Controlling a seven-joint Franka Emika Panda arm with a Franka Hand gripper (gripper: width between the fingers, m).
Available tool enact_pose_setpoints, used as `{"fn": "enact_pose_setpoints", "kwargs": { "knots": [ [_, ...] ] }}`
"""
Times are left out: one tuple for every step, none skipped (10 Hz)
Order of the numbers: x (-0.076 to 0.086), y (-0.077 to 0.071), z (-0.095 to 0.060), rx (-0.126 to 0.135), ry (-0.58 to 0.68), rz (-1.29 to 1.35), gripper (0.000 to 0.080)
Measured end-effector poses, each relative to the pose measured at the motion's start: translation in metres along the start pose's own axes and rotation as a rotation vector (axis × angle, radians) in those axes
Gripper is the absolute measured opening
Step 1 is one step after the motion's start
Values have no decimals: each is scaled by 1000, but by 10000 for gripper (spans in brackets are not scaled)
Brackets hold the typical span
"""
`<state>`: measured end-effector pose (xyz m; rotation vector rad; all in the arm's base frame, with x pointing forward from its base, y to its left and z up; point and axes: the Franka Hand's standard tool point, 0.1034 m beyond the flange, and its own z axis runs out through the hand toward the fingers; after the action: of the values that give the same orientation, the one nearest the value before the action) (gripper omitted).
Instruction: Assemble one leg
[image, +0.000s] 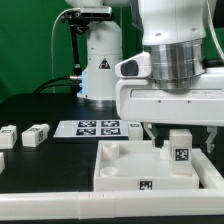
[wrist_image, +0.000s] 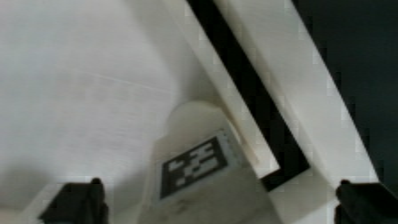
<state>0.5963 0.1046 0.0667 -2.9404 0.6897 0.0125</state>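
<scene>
A leg (image: 180, 146), a stubby white block with a marker tag on its face, stands upright in the corner of the large white square piece (image: 120, 165) on the exterior view's right. My gripper (image: 183, 140) hangs over this leg, one finger on each side, open and not touching it. In the wrist view the leg (wrist_image: 196, 150) with its tag lies between the two dark fingertips (wrist_image: 75, 202) of the gripper (wrist_image: 215, 202), with a gap on both sides. The square piece's surface (wrist_image: 89, 80) fills most of that view.
Three more loose legs lie on the black table at the exterior view's left, two of them further back (image: 37, 135) (image: 8, 133). The marker board (image: 98, 127) lies behind the square piece. The robot base (image: 100, 60) stands at the back.
</scene>
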Motion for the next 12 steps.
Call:
{"fn": "enact_pose_setpoints", "kwargs": {
  "knots": [
    [0, 1, 0, -4, 1, -78, 649],
    [2, 2, 0, -7, 12, -206, 649],
    [3, 2, 0, -9, 14, -288, 649],
    [3, 2, 0, -8, 13, -267, 521],
    [3, 2, 0, -8, 13, -266, 385],
    [3, 2, 0, -8, 13, -266, 385],
    [3, 2, 0, -8, 13, -265, 288],
    [3, 2, 0, -7, 13, -218, 288],
    [3, 2, 0, -4, 17, -198, 288],
    [5, 2, 0, 15, 42, -45, 288],
    [3, 1, 1, 26, 48, 167, 288],
    [1, -1, 1, 31, 47, 316, 288]
  ]
}}
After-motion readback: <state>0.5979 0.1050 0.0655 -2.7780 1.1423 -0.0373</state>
